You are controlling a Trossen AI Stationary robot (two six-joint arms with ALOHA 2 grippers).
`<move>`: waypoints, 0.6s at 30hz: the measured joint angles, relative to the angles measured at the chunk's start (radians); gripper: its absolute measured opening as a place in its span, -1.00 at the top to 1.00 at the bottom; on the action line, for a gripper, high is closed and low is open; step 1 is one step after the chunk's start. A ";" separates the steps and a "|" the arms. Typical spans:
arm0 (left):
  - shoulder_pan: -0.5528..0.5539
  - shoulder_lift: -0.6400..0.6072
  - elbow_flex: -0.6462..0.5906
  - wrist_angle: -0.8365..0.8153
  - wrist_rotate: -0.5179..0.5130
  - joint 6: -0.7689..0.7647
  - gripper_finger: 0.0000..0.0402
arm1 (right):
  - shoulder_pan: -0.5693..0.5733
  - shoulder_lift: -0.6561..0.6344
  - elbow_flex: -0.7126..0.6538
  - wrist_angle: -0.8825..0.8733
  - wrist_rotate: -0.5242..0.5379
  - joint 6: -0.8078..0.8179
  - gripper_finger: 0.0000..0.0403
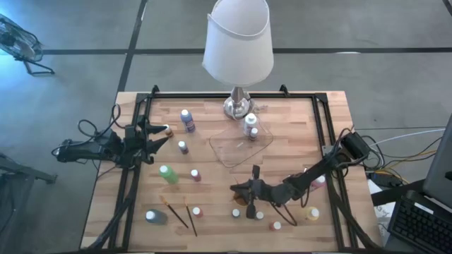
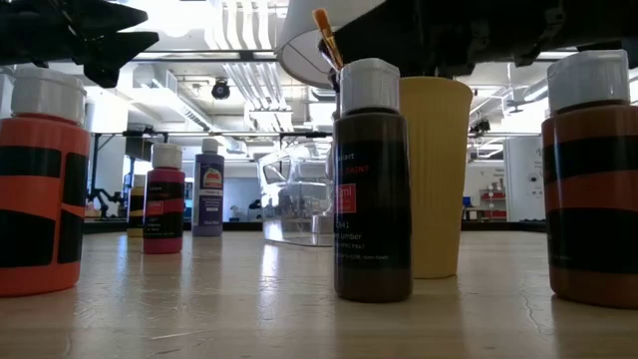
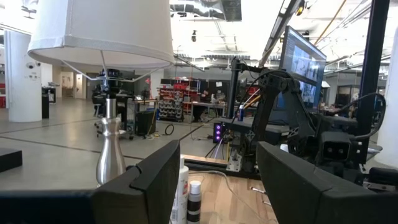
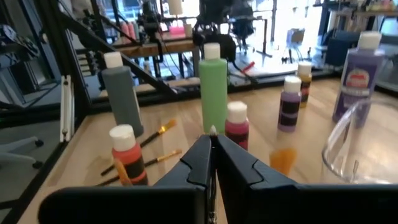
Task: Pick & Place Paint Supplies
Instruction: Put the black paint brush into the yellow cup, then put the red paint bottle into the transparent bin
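Observation:
My right gripper (image 1: 235,188) (image 4: 212,146) is shut at the middle of the table's near part, pointing toward the left edge. A thin brush (image 2: 325,32) slants up from it, orange bristles on top, beside the small orange cup (image 2: 436,175) (image 1: 244,201). Several white-capped paint bottles stand on their bases around it: green (image 1: 169,173) (image 4: 213,87), grey (image 1: 155,216), purple (image 1: 187,120), brown (image 2: 372,179). Two more brushes (image 1: 181,212) (image 4: 147,149) lie flat on the table. My left gripper (image 1: 161,137) (image 3: 217,180) waits open at the left edge, touching nothing. My right gripper has the brush pinched between its two shut fingers, and a pale bit of it (image 4: 212,130) shows at the fingertips. The brush stands slanted with its bristle end (image 2: 321,20) up. The brown bottle's cap hides its lower part and the exact place of contact.
A clear plastic tray (image 1: 240,144) (image 2: 299,214) lies mid-table with a bottle (image 1: 251,125) at its far edge. A lamp with a white shade (image 1: 238,42) (image 3: 102,31) stands at the far edge. More bottles (image 1: 275,226) stand near the front edge. A black frame (image 1: 141,113) rims the table.

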 joint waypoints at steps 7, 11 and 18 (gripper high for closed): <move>0.000 0.000 0.000 0.000 0.000 0.000 -0.09 | -0.006 0.000 0.000 -0.034 -0.004 0.077 0.74; 0.000 0.000 0.000 0.000 0.000 0.000 -0.09 | -0.007 0.000 0.000 -0.034 -0.008 0.077 0.60; 0.000 0.000 0.000 0.001 0.000 0.000 -0.09 | -0.007 -0.035 0.019 -0.039 -0.013 0.004 0.31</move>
